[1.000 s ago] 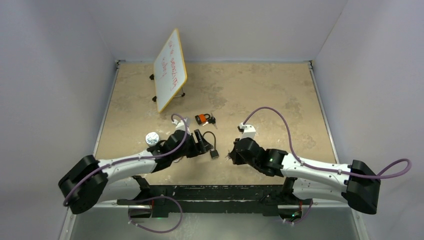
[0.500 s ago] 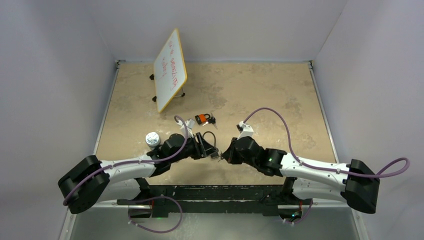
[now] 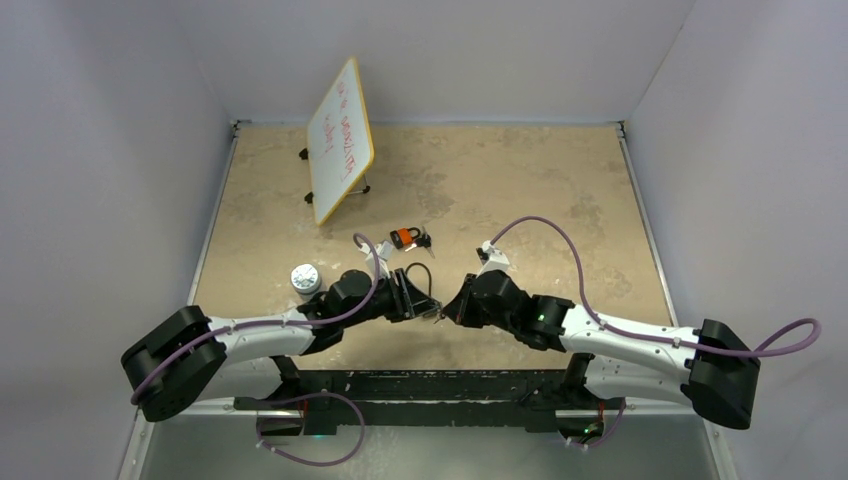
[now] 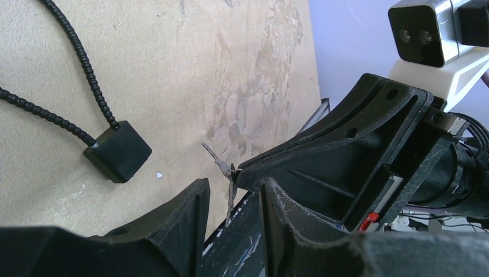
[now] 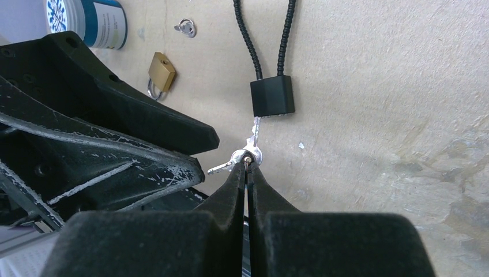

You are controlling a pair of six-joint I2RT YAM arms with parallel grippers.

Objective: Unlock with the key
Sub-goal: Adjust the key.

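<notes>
A black cable lock lies on the table, its block-shaped body (image 4: 117,154) (image 5: 272,97) joined to a beaded black cable (image 3: 420,270). My right gripper (image 5: 247,167) (image 3: 446,311) is shut on a ring of small silver keys (image 5: 249,154), held just in front of the lock body. One key points at the lock and another sticks out to the left. My left gripper (image 4: 233,196) (image 3: 428,305) faces the right one tip to tip. It is open, and a hanging key (image 4: 230,193) sits in the gap between its fingers without being pinched.
An orange padlock with keys (image 3: 405,237) lies further back. A brass padlock (image 5: 161,72), a small metal ring (image 5: 185,26) and a white-capped can (image 3: 303,277) sit to the left. A tilted whiteboard (image 3: 340,140) stands at the back left.
The left gripper has swung right, over the cable lock, to meet the right gripper's tips, and its jaws have narrowed. The right gripper has edged left with the keys.
</notes>
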